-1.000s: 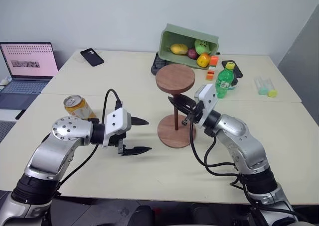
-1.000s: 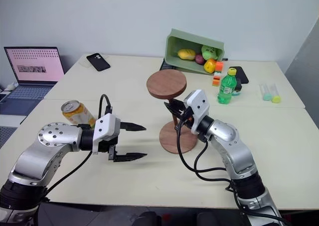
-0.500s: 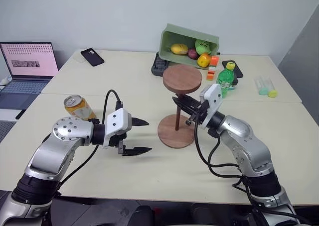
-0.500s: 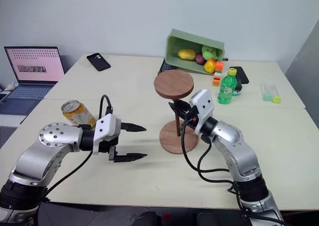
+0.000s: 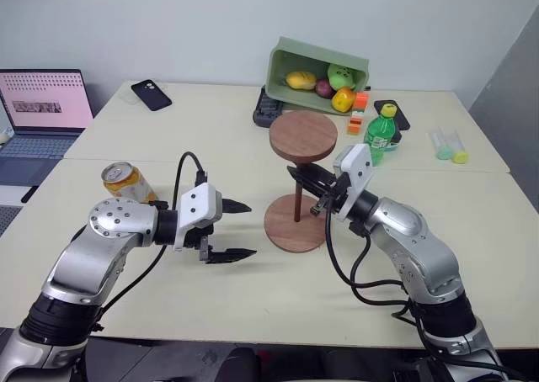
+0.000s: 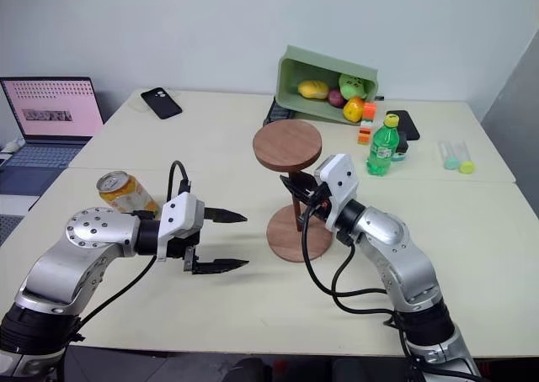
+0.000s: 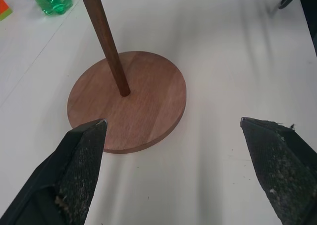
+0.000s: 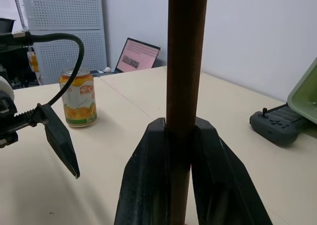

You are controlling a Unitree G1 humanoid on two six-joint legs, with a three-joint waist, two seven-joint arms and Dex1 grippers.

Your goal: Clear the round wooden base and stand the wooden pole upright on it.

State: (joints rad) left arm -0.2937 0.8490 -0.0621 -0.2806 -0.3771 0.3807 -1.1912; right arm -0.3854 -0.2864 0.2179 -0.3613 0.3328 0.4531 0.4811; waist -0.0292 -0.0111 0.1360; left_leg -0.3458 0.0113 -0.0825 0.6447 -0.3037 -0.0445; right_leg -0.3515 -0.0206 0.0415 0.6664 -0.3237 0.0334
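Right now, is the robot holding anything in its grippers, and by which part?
The right gripper is shut on the wooden pole, gripping its thin rod partway up, below the top disc. The left gripper is open and holds nothing.

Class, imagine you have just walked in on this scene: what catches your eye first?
At the table's middle, the wooden pole stands upright on the round wooden base, its disc on top, with the right gripper shut on the rod. The left gripper waits open beside it, and a tipped green bin of toy fruit lies behind.
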